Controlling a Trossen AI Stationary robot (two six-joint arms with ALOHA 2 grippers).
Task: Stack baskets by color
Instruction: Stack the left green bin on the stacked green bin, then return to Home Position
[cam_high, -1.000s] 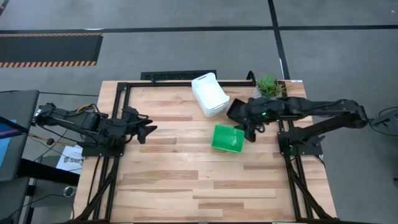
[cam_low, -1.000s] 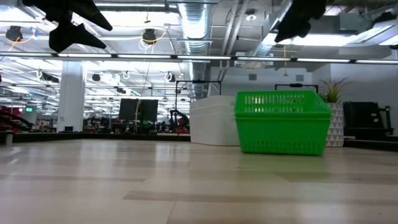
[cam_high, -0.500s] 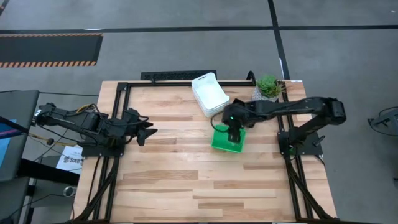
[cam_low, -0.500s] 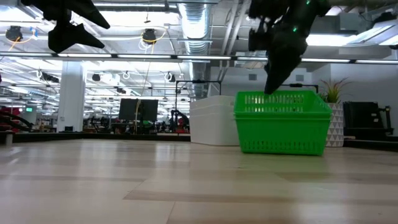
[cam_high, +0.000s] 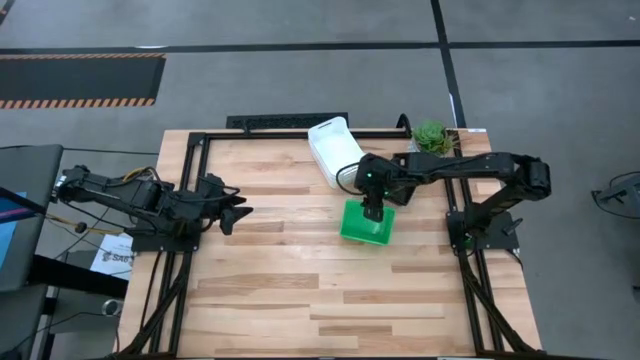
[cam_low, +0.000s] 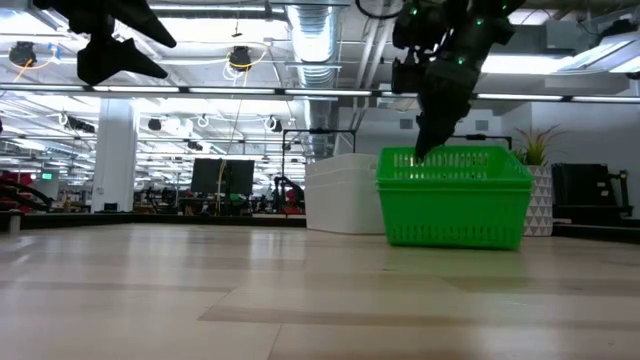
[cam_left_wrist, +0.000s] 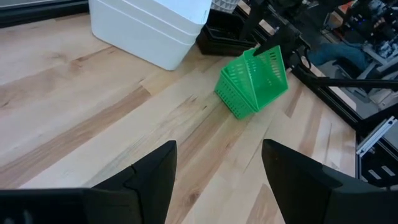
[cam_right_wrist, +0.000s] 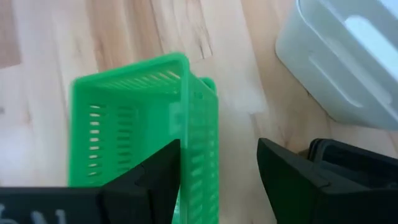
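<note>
Two risks I judged: my right gripper (cam_right_wrist: 217, 177) straddled the bright green slotted plastic basket's (cam_high: 367, 223) wall with fingers spread wide, holding nothing, so closing off-centre might tip it. Beyond sat the white plastic baskets (cam_high: 336, 152) and black latticed baskets (cam_right_wrist: 357, 165). My left gripper (cam_high: 232, 206) waited, fingers apart.

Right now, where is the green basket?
In the high view, the green basket sits right of centre, just in front of the white baskets, under the right gripper.
</note>
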